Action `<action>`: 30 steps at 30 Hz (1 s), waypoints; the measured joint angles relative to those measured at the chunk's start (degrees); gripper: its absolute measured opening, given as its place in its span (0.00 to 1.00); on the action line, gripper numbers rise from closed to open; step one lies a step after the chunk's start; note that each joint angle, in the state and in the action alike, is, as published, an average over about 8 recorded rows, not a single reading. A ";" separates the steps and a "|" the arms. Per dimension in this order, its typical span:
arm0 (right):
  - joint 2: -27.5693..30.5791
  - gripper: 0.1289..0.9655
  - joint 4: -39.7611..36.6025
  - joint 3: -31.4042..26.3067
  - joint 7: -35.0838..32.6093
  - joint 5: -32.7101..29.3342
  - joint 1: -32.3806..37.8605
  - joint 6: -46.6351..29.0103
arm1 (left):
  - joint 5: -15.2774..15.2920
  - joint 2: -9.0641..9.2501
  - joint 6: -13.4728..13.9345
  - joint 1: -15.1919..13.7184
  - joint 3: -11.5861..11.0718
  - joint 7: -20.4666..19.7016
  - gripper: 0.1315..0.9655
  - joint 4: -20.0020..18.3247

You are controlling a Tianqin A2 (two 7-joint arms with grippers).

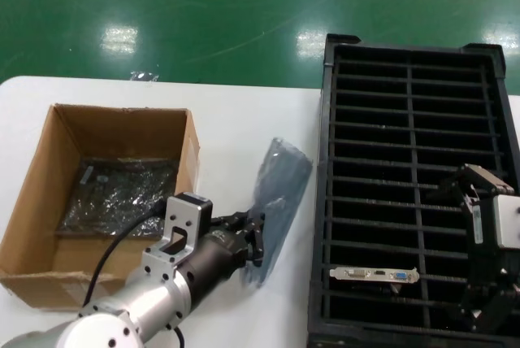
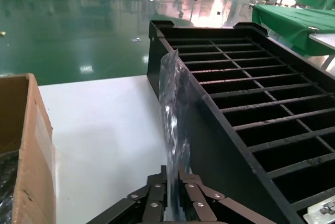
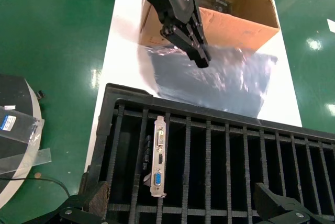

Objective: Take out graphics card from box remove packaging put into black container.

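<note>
Left gripper pinches packaging edge beside black container; right gripper spread above its slots.

A white table stands on a glossy green floor.

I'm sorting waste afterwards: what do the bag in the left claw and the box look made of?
The bag looks like thin translucent grey plastic film, glossy and crinkled. The box looks like brown corrugated cardboard, matte, with raw edges.
</note>
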 joint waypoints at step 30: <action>-0.23 1.00 -0.13 0.18 -0.22 0.26 -0.37 0.58 | 18.00 -12.12 -3.63 -2.31 2.81 32.27 0.59 -17.56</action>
